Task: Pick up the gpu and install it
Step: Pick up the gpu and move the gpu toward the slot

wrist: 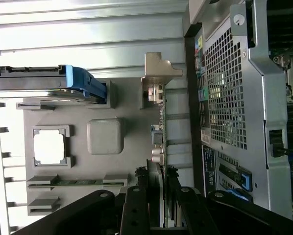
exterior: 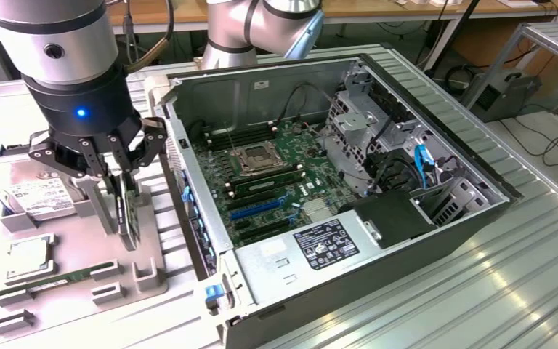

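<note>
Hard drive (exterior: pixel 25 190): far at the exterior view's left, in the grey holder tray (exterior: pixel 85 280); a wide arm swing could clip it.
Gripper (exterior: pixel 116 173): upper left of the exterior view, narrowed onto the gpu, one finger against each face.
Gpu (exterior: pixel 127 218): upright, lifted above the tray, just left of the case; held by a thin top edge, it may pivot or slip.
Bracket (wrist: pixel 158 73): the silver end tab could snag the tray's posts.
Case (exterior: pixel 259 269): its near wall is close; a tilted card might strike it.
Expansion slots (exterior: pixel 259 207): centre of frame; a skewed approach would jam the card's edge.
</note>
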Tool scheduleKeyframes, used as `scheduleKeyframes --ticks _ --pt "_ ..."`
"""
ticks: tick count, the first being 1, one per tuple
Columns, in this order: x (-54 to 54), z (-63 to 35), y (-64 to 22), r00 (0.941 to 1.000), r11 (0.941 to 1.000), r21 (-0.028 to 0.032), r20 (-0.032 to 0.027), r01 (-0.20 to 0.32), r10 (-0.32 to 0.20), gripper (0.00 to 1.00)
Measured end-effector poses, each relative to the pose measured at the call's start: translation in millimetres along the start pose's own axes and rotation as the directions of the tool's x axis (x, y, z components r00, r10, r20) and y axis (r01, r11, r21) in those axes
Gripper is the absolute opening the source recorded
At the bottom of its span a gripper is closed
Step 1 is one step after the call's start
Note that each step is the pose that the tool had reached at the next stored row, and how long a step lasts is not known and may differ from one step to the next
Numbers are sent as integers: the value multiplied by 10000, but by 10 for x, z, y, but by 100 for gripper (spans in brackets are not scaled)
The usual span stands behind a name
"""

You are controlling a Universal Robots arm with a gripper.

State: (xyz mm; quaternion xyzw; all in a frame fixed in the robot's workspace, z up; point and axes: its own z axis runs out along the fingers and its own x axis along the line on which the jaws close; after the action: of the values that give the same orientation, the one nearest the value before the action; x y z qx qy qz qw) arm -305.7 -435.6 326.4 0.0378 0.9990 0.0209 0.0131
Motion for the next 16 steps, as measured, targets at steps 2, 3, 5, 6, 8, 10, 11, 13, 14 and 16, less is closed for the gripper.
scheduleKeyframes --ticks 2,3,5,6,8,10,11,13,14,16 --pt "0 -12 0 10000 10000 1 0 0 0 27" --pt "0 -18 1 10000 10000 1 0 0 0 27" --pt "-1 -30 1 10000 10000 0 0 0 0 27" --pt "-1 -36 2 10000 10000 0 0 0 0 27" --pt "-1 -50 2 10000 10000 0 0 0 0 27" --pt "-2 -64 3 10000 10000 1 0 0 0 27" --pt "-2 -69 3 10000 10000 0 0 0 0 27" --pt "-2 -83 3 10000 10000 0 0 0 0 27" --pt "-2 -90 4 10000 10000 0 0 0 0 27" --pt "-3 -102 4 10000 10000 0 0 0 0 27"
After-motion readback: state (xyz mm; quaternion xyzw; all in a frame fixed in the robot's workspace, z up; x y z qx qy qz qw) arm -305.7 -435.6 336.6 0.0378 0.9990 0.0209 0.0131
